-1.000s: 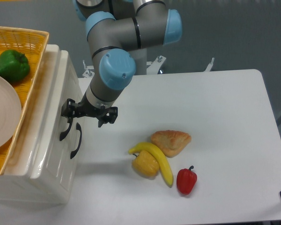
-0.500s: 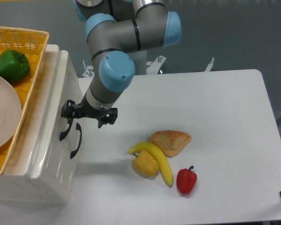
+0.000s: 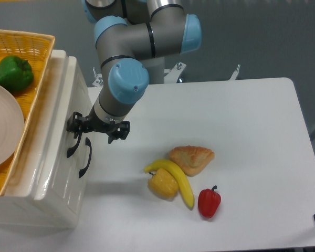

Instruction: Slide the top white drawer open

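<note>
The cream-white cabinet stands at the left with its front facing right. The top white drawer [image 3: 60, 134] looks closed, and its curved black handle [image 3: 72, 148] lies nearest the cabinet's top. The lower drawer's handle [image 3: 85, 157] is just right of it. My gripper [image 3: 98, 131] hangs in front of the cabinet face. Its jaws look spread and hold nothing. The left fingertip [image 3: 74, 127] is at the upper end of the top handle; I cannot tell if it touches.
A yellow woven basket [image 3: 34, 79] on the cabinet holds a green pepper [image 3: 11, 73] and a white plate [image 3: 2, 131]. On the white table lie a banana [image 3: 173, 178], a yellow pepper [image 3: 163, 185], a bread piece [image 3: 192, 158] and a red pepper [image 3: 209, 202].
My gripper and arm have shifted slightly left, toward the cabinet face. The drawer has not visibly moved.
</note>
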Tool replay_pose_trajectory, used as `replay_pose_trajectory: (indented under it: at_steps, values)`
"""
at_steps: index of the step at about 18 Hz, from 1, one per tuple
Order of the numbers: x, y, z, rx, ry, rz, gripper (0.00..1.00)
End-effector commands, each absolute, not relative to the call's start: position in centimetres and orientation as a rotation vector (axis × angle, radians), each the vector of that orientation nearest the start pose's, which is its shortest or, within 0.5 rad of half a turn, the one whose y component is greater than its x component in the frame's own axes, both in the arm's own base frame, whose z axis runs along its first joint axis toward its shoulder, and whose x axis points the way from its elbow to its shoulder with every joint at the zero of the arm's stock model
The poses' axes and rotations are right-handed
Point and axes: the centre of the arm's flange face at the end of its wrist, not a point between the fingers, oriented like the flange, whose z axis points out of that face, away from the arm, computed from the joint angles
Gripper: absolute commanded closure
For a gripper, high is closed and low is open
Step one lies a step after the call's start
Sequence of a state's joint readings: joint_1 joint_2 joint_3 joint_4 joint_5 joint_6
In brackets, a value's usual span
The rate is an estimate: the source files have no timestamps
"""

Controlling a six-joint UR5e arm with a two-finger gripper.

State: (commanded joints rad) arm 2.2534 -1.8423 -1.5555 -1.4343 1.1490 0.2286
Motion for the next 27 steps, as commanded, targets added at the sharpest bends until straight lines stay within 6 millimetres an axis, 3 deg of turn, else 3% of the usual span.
replay_pose_trajectory:
  at_steps: [27]
  values:
    - [-23.65,56.22,36.31,-2.933,-0.713,-0.617,0.00]
